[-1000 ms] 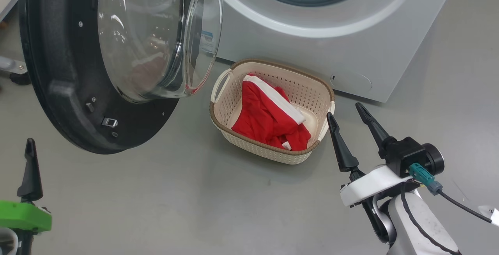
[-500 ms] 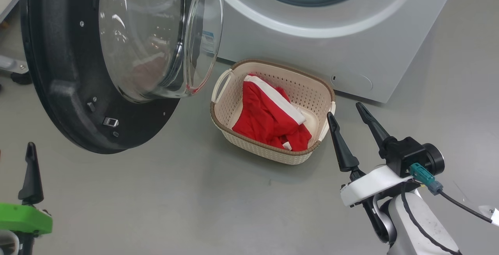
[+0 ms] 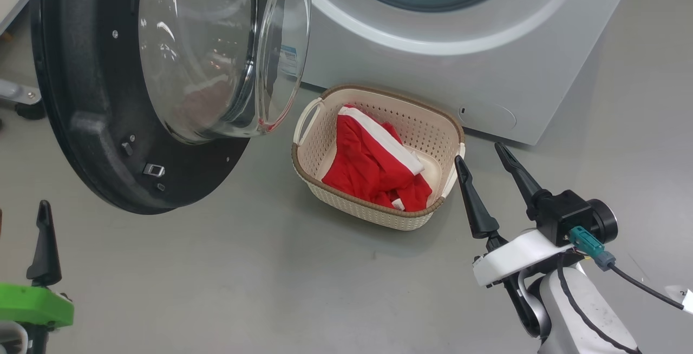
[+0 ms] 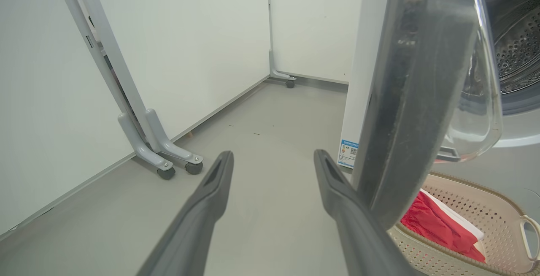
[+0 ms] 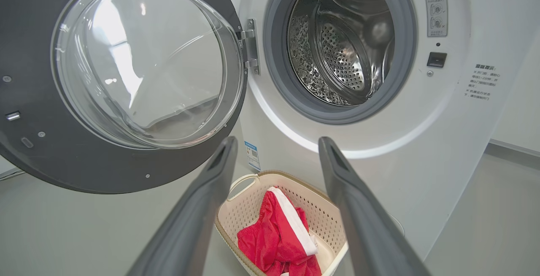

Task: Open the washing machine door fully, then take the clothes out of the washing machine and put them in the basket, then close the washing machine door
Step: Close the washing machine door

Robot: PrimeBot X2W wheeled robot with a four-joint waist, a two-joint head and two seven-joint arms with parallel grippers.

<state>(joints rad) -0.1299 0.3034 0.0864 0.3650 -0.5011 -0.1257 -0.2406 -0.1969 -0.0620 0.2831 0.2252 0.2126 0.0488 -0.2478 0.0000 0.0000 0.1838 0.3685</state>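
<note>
**Left claw and right claw spread wide and empty; one step to go**

Both claws held nothing, each with its fingers far apart. Just right of the left claw, almost against its right finger in the wrist view, hung the edge of the washing machine door, swung well out from the washing machine. The right claw pointed at the machine's front. The basket stood on the floor just off the claw's left fingertip. The red clothes lay inside that basket. The steel drum ahead of the right claw looked empty, so only closing the door seemed left.

Trouble would most likely come from the push. A fingertip set on the door's glossy, curved rim could skid off, leaving the door short of latching. A finger hooked round the edge could be pinched between the door and the machine front. Whether the door's lower rim would clear the basket's near handle could not be told, and a brush there could shove the basket aside.
</note>
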